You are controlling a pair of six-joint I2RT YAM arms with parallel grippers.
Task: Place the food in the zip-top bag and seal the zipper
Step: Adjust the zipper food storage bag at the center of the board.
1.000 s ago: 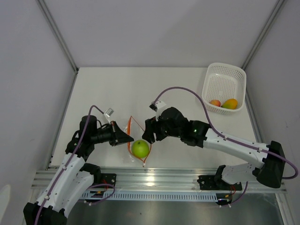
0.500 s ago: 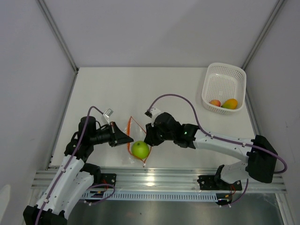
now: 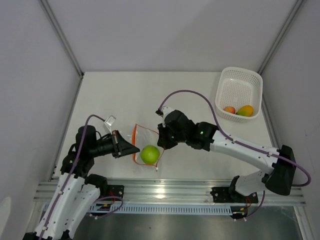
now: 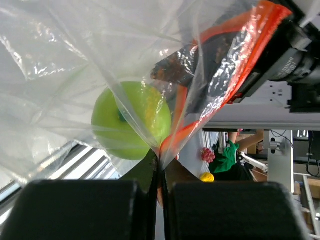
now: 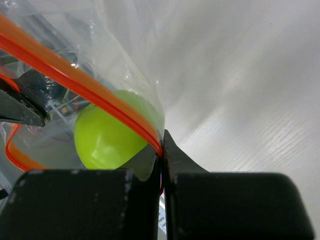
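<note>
The clear zip-top bag (image 3: 143, 141) lies near the table's front, stretched between my two grippers. A lime-green apple (image 3: 149, 154) sits inside it. My left gripper (image 3: 133, 149) is shut on the bag's left edge, and in its wrist view the plastic (image 4: 60, 60) and apple (image 4: 131, 120) fill the frame above the pinch (image 4: 160, 159). My right gripper (image 3: 161, 145) is shut on the red-orange zipper (image 5: 75, 75) at the bag's right side, the apple (image 5: 107, 137) just beyond the pinch (image 5: 162, 146). The yellow-orange fruit (image 3: 245, 110) and red-orange fruit (image 3: 229, 109) lie in the basket.
The white perforated basket (image 3: 240, 85) stands at the back right corner of the table. Grey walls close in on both sides, and a metal rail (image 3: 170, 189) runs along the near edge by the arm bases.
My right gripper has closed onto the bag's zipper edge. The left arm has risen a little, and the bag and apple have stayed in about the same place.
</note>
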